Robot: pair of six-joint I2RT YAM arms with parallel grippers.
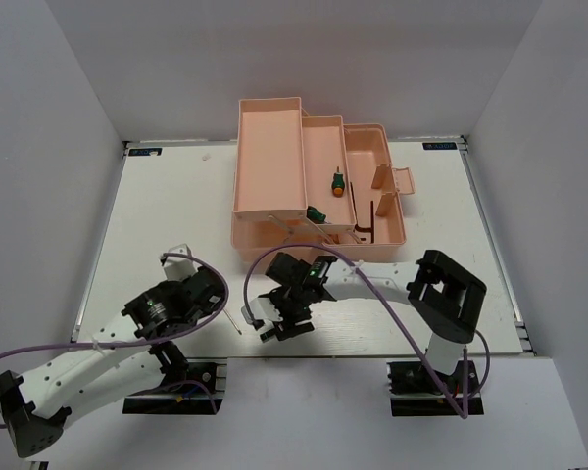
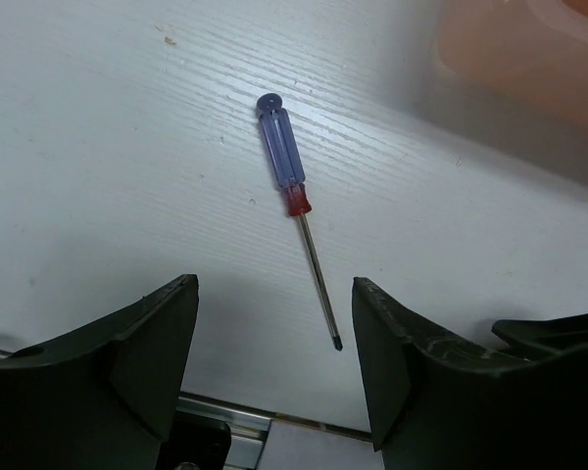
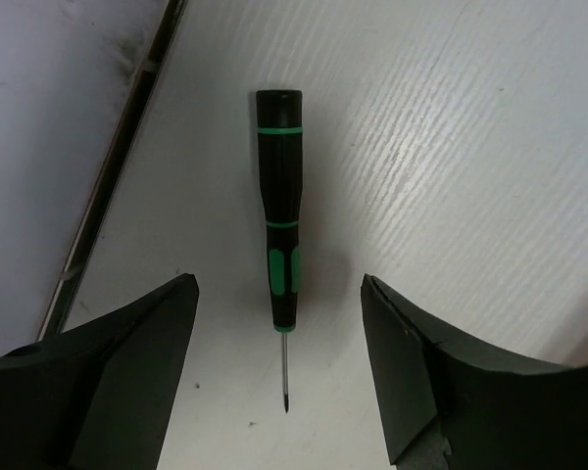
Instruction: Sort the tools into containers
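Salmon-pink translucent plastic marks my landmark, the toolbox (image 1: 269, 147), which stands open with its stepped trays fanned out. A green-orange screwdriver (image 1: 338, 183), a green screwdriver (image 1: 316, 212) and a dark hex key (image 1: 372, 217) already lie in its compartments. Two tools are left on the white, faintly grained table (image 1: 157, 215), both on the near side of the toolbox and clear of its wall. My right gripper (image 3: 277, 279) hangs spread wide and empty over the black-green screwdriver (image 3: 279, 225), a slim round handle with green rings and a rubbery-looking green grip, its fine bare tip pointing back between my fingers. My left gripper (image 2: 274, 284) is likewise wide and empty above the blue screwdriver (image 2: 281, 152), whose translucent fluted handle ends in a red collar and a thin bright shaft; it lies slanted, off the toolbox's near left corner. I judge the step in hand to be lining up for a pick. Next I would need to come straight down, straddle the handle rather than the needle-thin shaft, close squarely across it since a round handle may roll, then lift and carry it over a tray.
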